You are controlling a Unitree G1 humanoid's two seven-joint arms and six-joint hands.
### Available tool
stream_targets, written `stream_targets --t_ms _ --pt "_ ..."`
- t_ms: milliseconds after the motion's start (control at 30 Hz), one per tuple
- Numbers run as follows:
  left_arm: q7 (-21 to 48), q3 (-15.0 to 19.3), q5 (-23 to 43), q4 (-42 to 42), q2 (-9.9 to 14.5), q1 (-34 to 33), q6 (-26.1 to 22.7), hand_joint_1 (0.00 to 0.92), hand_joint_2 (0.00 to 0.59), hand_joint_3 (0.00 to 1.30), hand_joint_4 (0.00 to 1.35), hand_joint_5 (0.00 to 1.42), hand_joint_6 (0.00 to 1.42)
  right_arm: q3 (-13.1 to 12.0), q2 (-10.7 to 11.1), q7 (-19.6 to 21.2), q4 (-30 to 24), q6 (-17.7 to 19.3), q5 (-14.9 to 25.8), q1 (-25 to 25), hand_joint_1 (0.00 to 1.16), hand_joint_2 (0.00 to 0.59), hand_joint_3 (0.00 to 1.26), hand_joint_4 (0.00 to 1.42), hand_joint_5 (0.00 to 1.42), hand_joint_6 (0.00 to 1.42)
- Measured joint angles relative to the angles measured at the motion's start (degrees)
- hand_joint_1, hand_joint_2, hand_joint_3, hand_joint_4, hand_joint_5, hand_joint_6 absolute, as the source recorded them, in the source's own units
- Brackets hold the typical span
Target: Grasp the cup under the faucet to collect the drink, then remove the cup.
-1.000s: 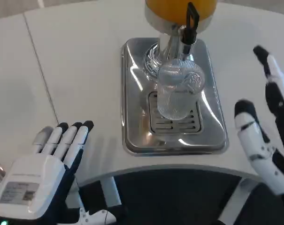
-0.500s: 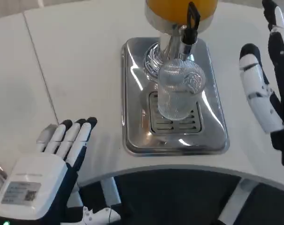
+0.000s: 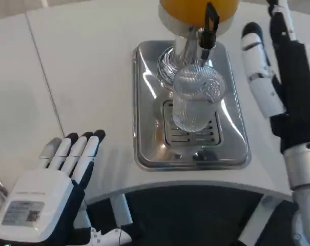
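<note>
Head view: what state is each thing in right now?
Clear ribbed cup: upright on the drip tray, under the faucet, unheld, looks empty.
Faucet: black lever up, no stream visible.
Left hand: open, holding nothing.
Right hand: open, beside the dispenser, clear of the cup.

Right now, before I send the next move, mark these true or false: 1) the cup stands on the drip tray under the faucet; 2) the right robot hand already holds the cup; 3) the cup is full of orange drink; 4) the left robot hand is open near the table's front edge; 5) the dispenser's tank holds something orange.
1) True: the cup stands on the drip tray, below the faucet.
2) False: the right robot hand is beside the tray, apart from the cup, holding nothing.
3) False: the cup looks clear, with no orange in it.
4) True: the left robot hand holds nothing, fingers extended.
5) True: the tank shows orange.
</note>
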State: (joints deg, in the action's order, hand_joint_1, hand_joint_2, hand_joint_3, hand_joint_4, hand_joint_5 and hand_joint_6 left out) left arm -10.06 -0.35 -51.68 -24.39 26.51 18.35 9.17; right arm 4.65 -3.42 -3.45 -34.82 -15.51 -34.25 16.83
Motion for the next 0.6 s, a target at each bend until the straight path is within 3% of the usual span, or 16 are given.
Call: stream_targets --t_ms 200,400,600 --pt "0.0 0.0 0.0 0.1 0.0 0.0 0.0 0.0 0.008 0.0 0.0 0.0 0.0 1.3 -0.5 1.6 3.5 0.1 2.8 3.2 0.01 0.585 0.0 0.0 0.0 0.0" --pt "0.0 0.0 0.0 0.2 0.0 -0.1 0.0 0.0 0.013 0.0 0.0 0.0 0.0 4.5 -0.5 1.7 3.5 0.1 4.4 3.9 0.01 0.586 0.0 0.0 0.0 0.0" --pt "0.0 0.0 0.0 0.9 0.0 -0.5 0.0 0.0 0.013 0.0 0.0 0.0 0.0 5.1 -0.4 2.0 4.6 0.2 5.4 5.1 0.02 0.586 0.0 0.0 0.0 0.0"
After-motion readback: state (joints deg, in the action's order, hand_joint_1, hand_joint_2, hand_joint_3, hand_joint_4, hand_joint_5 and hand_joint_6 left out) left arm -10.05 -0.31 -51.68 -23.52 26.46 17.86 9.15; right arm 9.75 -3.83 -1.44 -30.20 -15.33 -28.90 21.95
